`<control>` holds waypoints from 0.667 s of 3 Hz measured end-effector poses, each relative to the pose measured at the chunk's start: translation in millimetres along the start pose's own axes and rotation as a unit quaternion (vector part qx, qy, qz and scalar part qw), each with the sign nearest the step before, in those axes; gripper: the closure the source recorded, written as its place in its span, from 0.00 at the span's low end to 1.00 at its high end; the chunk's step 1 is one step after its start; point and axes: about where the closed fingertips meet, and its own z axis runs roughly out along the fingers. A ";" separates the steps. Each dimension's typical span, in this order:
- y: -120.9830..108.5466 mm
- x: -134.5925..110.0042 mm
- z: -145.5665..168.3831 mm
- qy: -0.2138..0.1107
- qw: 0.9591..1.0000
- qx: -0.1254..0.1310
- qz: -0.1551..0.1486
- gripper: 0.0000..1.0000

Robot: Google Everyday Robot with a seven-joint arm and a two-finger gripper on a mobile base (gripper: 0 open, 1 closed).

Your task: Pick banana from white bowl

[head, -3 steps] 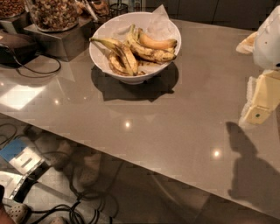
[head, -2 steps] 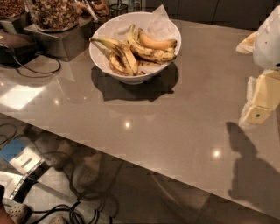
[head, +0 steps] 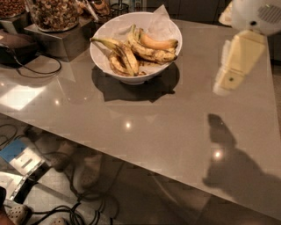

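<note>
Glossy grey-brown worktop (head: 145,127) runs under the pincer and out to every side of it; the stretch directly below carries just the pincer's shadow. Large deep round white bowl (head: 100,58) with a white paper liner (head: 160,21) sits well apart from the pincer, to its left as the camera sees it and slightly further back. Glass jar of nuts (head: 55,13) on a metal stand (head: 57,40) is further left again, beyond the bowl. Pincer (head: 228,81), cream-coloured under a white round housing, hangs above the worktop near the right edge of frame, tilted with its tip toward the bowl side. It is fully open; nothing visibly in its hold. Target, the long overripe yellow banana mottled with brown spots (head: 151,52), lies across the bowl on the half nearer the pincer, just in front of a cleaner orange-yellow banana (head: 159,44) and beside dark-streaked bananas with a long pointed stem (head: 118,50). Status, my read: nothing done beyond pre-approach. Left to do: traverse to the bowl, come down over the mottled one, close on it without catching its neighbours or the liner, lift clear of the rim.
</note>
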 end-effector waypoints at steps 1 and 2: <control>-28.4 -46.5 3.6 0.014 1.000 0.005 -0.023 0.00; -34.9 -68.2 3.1 0.001 0.999 0.017 -0.038 0.00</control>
